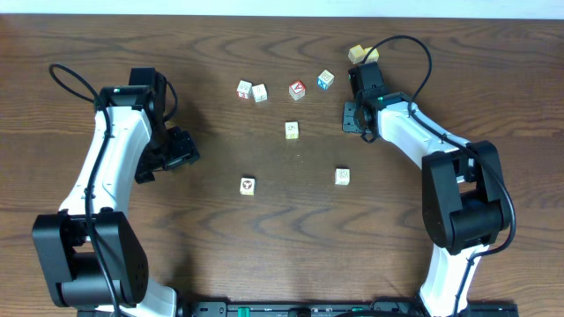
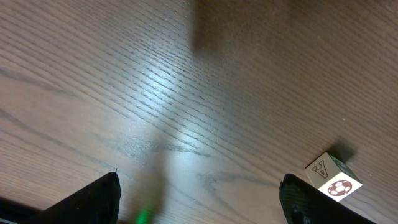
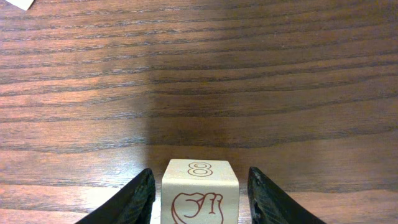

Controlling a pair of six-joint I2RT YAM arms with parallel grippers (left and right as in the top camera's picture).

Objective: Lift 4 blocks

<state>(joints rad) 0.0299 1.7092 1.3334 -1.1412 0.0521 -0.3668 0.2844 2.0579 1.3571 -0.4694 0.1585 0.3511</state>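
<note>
1. Overhead, I take the red-faced cube (image 1: 297, 90) as my landmark. Three pale blocks lie on the table (image 1: 211, 238) on the robot's side of it: the middle block (image 1: 292, 130) near it, the ball-marked block (image 1: 248, 186) farther off and left, and the right-side block (image 1: 342, 176) farther off and right.
2. On the right wrist view, the right gripper (image 3: 200, 171) has its fingers apart around the 8-marked block (image 3: 200, 196), with a thin gap on each side. That block has a red-brown drawing on its near face.
3. Overhead, that arm sits right of the red-faced cube, beyond the blue-faced cube (image 1: 326, 79) and by a pale yellow cube (image 1: 357, 54). I cannot pick out the 8-marked block there.
4. The left gripper (image 2: 199, 202) is spread wide over bare wood, well left of the red-faced cube. The ball-marked block lies well to the right of that gripper.
</note>
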